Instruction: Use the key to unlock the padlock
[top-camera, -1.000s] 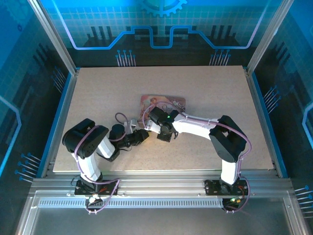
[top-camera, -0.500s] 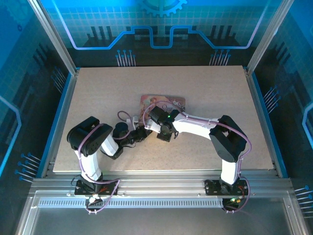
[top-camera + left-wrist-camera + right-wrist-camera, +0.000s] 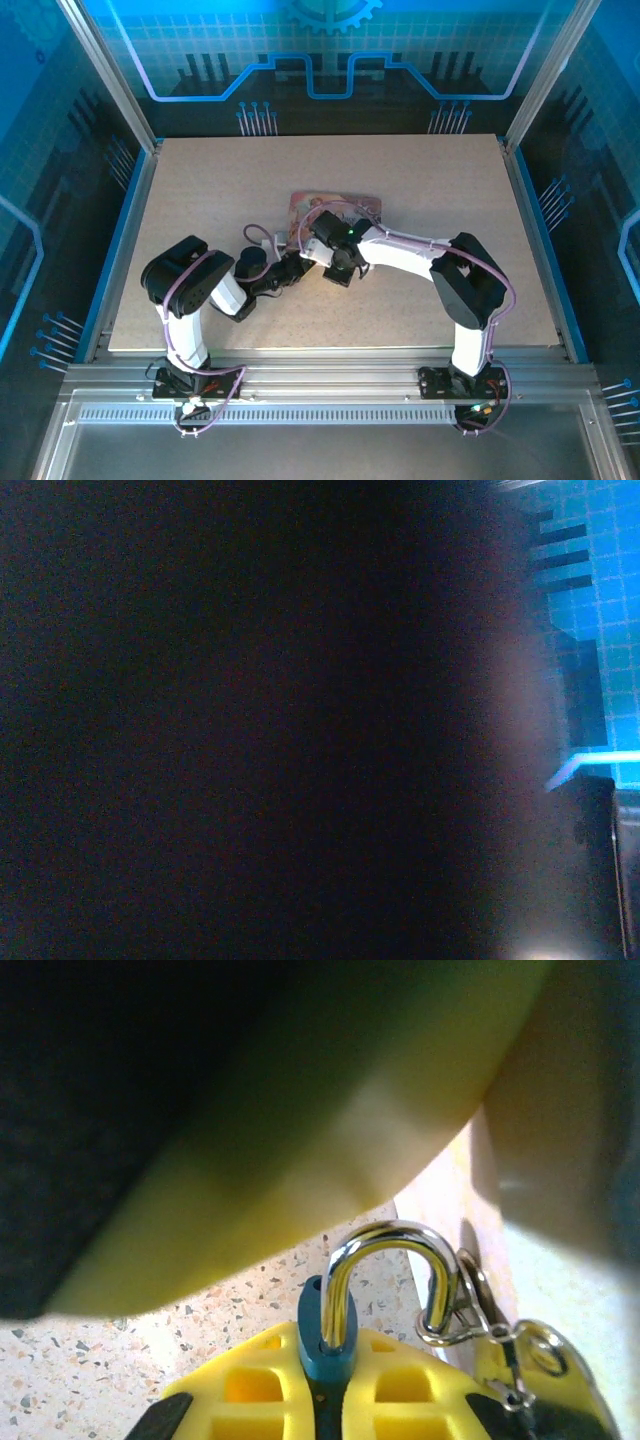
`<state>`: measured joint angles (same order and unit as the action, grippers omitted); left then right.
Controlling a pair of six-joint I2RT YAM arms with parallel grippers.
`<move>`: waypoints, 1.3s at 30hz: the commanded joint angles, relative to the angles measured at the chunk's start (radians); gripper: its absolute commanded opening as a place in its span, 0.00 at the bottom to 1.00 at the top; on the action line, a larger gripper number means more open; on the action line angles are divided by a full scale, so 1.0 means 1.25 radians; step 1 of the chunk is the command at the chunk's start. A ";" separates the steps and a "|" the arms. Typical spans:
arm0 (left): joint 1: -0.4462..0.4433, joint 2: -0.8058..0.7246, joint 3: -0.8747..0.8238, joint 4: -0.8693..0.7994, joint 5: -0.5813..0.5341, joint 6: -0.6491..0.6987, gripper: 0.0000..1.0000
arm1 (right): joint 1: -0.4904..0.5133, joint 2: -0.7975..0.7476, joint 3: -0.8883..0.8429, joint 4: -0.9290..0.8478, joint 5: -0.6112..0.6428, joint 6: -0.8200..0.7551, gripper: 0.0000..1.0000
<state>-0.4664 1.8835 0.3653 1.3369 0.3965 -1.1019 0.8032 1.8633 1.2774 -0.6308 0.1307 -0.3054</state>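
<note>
Top view, nearest first: the left gripper (image 3: pixel 291 268) reaches toward 2 o'clock and the right gripper (image 3: pixel 312 252) toward 9 o'clock. The two meet tip to tip near the middle of the surface (image 3: pixel 430 180). Whether the left fingers are open or closed cannot be told, as the left wrist view is dark and blurred. Right wrist view: the right gripper's fingers (image 3: pixel 285 1360) are closed on the padlock (image 3: pixel 326 1345). Its blue body is clamped between the yellow pads, with the shackle standing upright above them. A chain of small metal rings (image 3: pixel 487 1332) hangs on the shackle's 3 o'clock leg. A blurred yellow and dark mass (image 3: pixel 250 1130) sits close over the shackle at 12 o'clock. Beyond the grippers, at 12 o'clock, a pink box (image 3: pixel 340 207) lies flat, its near edge covered by the right wrist.
</note>
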 commanded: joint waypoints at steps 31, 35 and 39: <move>-0.037 0.065 0.035 0.051 0.069 0.036 0.36 | 0.012 -0.057 -0.008 0.023 -0.053 0.029 0.36; -0.037 0.064 0.034 0.050 0.062 0.036 0.36 | 0.031 -0.066 0.001 0.015 0.035 0.085 0.38; -0.033 0.071 0.039 0.050 0.058 0.035 0.36 | 0.060 -0.055 0.012 -0.006 0.149 0.187 0.40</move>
<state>-0.4839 1.9495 0.3920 1.3949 0.4091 -1.0901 0.8387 1.8225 1.2640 -0.6483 0.2398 -0.1749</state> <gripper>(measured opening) 0.363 0.401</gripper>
